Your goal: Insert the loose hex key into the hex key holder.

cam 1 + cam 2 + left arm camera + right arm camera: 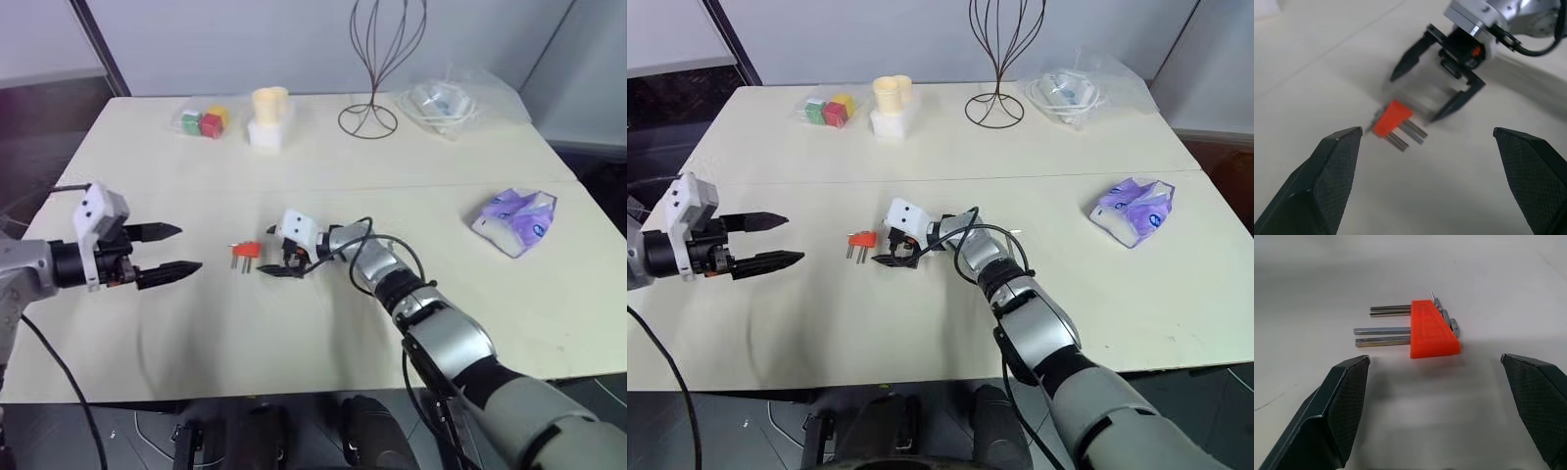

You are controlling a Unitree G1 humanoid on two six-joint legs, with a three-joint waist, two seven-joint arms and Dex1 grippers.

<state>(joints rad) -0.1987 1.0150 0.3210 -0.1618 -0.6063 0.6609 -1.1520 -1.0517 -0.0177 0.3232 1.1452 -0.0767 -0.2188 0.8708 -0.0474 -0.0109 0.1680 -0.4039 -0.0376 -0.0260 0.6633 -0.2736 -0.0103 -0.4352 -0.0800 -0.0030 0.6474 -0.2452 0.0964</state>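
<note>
On the near half of the cream-coloured table [294,333] we see both arms reaching in. Our left gripper [168,252] hangs at the left side, its two black fingers spread wide with nothing between them, pointing right toward the middle of the table. Our right gripper [281,257] lies low over the table near its centre, pointing left, its fingers likewise spread wide and holding nothing.

Between the two grippers, just beside the right one's fingertips and well apart from the left one, the small red-orange plastic hex key holder [245,251] lies flat on the table. In the right wrist view the holder [1432,330] is a wedge-shaped block with several straight grey metal shafts sticking out of one side and short bent ends showing at the other; neither finger touches it. We can make out the loose hex key on its own in the right eye view, just beside the right arm's cable.

Farther off at the right edge lies a crumpled purple-and-white packet [516,219]. At the far side stand, from left to right, a clear bag of green, red and yellow cubes [204,121], a pale yellow cup on a white block [269,116], a dark wire stand with a ring base [372,78] and a clear plastic bag holding white cord [446,101].
</note>
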